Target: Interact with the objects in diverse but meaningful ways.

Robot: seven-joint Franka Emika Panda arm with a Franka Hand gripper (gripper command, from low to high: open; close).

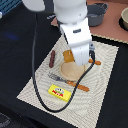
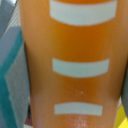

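1. Arm: white Panda, descending from upper centre of the exterior view; end effector (image 1: 75,59) low over the mat, largely hidden behind the wrist housing.
2. End effector state: closed around the orange ridged bread block (image 2: 80,65); block fills the wrist view, orange with pale horizontal bars, one teal-grey finger (image 2: 11,70) pressed along its side. In the exterior view, only an orange corner (image 1: 68,55) visible beside the wrist.
3. Round tan plate (image 1: 73,72): centre of the mat, directly under the held block; contact between block and plate cannot be told.
4. Dark brown sausage (image 1: 52,58): on the mat, toward the exterior view's left of the plate, lying lengthwise, apart from the plate.
5. Flat yellow red-labelled box (image 1: 58,92): lower part of the mat, lying flat, below the plate and well apart from it.
6. Fork (image 1: 62,80): grey tines, orange handle, lying diagonally just below the plate rim.
7. Second orange-handled utensil (image 1: 95,62): toward the exterior view's right of the plate, partly hidden by the arm.
8. Mat (image 1: 102,80): pale woven, set diagonally on the dark worktop (image 1: 20,55).
9. Grey pot (image 1: 96,14): upper right of frame, off the mat.
10. Black cable (image 1: 35,60): looping from the arm down across the mat's lower edge.
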